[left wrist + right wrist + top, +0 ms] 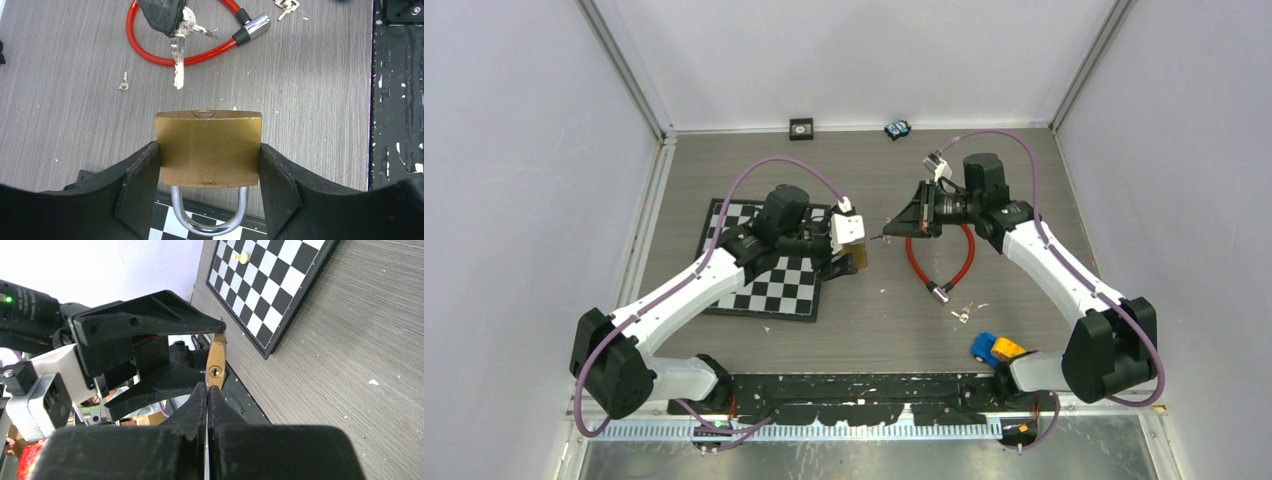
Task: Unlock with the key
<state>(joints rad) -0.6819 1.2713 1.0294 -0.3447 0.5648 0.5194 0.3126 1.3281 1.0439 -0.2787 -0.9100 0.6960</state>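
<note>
A brass padlock (208,147) with a steel shackle is held by its narrow side edges in my left gripper (209,155), keyhole end facing away from the wrist. In the top view the padlock (861,258) hangs over the table's middle. My right gripper (904,228) is shut on a silver key (177,65) on a ring, the blade pointing at the keyhole (215,371). The key tip stops a short way from the lock, not touching it. In the right wrist view my right gripper (207,390) sits just below the keyhole with the key edge-on between its fingers.
A red cable lock (944,265) lies under the right arm, with small loose keys (962,315) beside it. A chessboard (764,290) lies under the left arm, a white pawn (243,257) on it. A blue and yellow toy car (994,349) sits front right.
</note>
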